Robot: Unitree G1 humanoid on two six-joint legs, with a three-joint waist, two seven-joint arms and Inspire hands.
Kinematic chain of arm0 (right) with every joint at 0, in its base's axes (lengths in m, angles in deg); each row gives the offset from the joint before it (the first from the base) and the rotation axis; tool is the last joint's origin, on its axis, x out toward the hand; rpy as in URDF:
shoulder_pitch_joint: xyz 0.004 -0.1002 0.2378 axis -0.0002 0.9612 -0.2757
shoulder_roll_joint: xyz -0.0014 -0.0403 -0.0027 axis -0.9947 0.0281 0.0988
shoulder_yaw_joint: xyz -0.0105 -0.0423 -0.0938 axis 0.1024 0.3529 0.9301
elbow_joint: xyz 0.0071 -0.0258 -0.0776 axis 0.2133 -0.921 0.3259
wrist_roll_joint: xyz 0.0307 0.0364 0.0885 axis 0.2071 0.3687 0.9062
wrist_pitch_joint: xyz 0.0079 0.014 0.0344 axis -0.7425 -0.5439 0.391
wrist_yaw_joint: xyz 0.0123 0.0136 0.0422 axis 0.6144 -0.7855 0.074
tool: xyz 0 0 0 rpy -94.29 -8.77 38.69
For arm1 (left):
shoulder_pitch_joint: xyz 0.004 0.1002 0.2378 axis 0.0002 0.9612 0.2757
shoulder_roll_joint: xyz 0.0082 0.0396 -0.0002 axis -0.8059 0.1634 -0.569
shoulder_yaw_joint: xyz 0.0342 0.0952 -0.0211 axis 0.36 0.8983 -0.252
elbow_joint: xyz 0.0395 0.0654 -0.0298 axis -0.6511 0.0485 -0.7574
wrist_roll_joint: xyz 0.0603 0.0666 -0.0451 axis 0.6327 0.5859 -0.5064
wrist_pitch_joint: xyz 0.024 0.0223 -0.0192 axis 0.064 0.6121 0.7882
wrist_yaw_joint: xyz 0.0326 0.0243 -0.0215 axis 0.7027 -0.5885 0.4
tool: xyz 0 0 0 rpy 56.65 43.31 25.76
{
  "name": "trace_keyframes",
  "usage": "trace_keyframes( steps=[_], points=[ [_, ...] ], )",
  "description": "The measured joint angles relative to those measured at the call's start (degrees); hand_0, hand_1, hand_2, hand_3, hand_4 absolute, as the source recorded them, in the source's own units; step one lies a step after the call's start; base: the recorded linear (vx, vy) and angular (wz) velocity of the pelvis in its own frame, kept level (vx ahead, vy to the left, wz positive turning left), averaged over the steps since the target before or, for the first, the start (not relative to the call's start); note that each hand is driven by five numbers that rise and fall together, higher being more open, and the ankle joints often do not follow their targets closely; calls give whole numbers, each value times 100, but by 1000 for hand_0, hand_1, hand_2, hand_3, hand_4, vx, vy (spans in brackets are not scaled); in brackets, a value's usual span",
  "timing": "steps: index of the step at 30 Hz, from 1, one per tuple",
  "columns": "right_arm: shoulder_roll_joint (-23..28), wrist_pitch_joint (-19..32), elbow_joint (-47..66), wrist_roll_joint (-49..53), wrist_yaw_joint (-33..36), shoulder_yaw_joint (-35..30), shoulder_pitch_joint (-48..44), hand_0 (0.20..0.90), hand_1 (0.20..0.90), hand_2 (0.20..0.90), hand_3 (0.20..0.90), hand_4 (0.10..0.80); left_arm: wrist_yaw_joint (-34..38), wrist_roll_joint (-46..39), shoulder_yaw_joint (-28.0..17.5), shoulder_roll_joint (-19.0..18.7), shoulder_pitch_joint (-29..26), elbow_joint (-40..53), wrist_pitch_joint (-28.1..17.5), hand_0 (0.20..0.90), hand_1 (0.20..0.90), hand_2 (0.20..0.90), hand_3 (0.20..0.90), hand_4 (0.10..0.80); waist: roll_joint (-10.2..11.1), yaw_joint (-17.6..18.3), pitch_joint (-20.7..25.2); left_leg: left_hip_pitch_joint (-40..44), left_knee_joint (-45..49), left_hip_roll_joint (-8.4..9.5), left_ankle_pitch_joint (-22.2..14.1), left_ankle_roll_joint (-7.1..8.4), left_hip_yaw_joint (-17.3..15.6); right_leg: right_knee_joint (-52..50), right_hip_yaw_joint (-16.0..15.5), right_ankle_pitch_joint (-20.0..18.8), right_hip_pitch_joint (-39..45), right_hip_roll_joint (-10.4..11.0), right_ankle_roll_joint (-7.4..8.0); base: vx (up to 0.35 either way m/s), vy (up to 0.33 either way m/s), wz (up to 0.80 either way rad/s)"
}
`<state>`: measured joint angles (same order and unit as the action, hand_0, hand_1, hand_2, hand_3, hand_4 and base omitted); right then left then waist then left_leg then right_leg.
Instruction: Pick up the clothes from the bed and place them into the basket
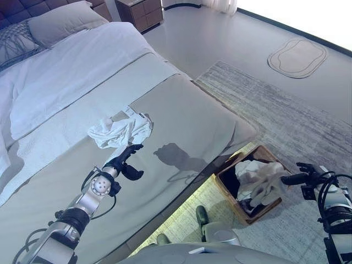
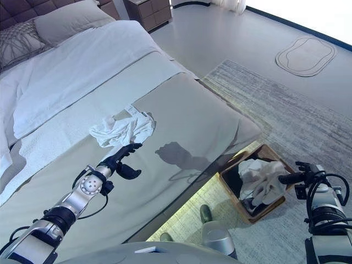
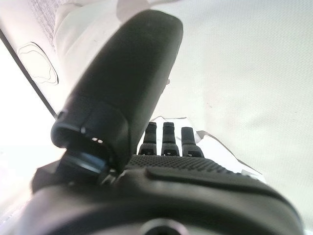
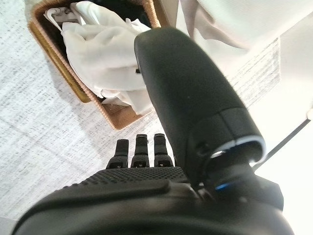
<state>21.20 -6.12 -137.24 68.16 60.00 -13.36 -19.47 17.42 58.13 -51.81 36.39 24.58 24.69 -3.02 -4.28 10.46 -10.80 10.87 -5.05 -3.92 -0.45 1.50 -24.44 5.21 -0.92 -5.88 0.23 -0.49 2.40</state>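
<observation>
we see a grey-covered bed (image 1: 187,121) with white sheets and pillows (image 1: 60,21), a wooden nightstand (image 1: 142,12) beyond, and a grey rug (image 1: 286,118) on pale floor. a crumpled white garment (image 1: 121,131) lies on the bedcover; our left hand (image 1: 125,159) hovers just beside it, fingers loosely extended, holding nothing. our right hand (image 1: 301,177), fingers relaxed and empty, hangs beside the wicker basket (image 1: 224,186) holding white clothes (image 1: 258,179).

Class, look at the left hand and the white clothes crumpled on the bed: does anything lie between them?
Nothing visible does. The left hand hovers open just short of the white clothes, with only bare bed cover between them.
</observation>
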Motion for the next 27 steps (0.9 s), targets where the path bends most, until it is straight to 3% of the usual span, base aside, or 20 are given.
trace_keyframes(
  steps=[15, 19, 27],
  points=[
    [148, 183, 1860, 424, 785, -260, -85, 900, 900, 900, 900, 800, 277, -7, -161, 180, 269, 34, -7, 900, 900, 900, 900, 800, 28, -172, -31, 48, 0, -1, 5, 6, 177, 4, -191, 29, 134, 49, 28, 19, 30, 6],
    [282, 297, 2281, -108, 1003, -221, -278, 900, 900, 900, 900, 800, 424, -11, -378, 492, 516, -37, -5, 900, 900, 900, 900, 800, 25, -326, -37, 49, 1, 13, 8, 8, 377, 4, -372, 30, 224, 88, 29, 48, 55, 24],
    [691, 299, 2568, -1245, 1106, 348, -1215, 900, 900, 900, 900, 800, 582, -77, -983, 583, 1094, -88, 17, 900, 900, 900, 900, 800, 28, -910, -39, -57, 1, 71, 69, -10, 851, 4, -822, 37, 333, 205, 39, 81, 61, 30]
  ],
)
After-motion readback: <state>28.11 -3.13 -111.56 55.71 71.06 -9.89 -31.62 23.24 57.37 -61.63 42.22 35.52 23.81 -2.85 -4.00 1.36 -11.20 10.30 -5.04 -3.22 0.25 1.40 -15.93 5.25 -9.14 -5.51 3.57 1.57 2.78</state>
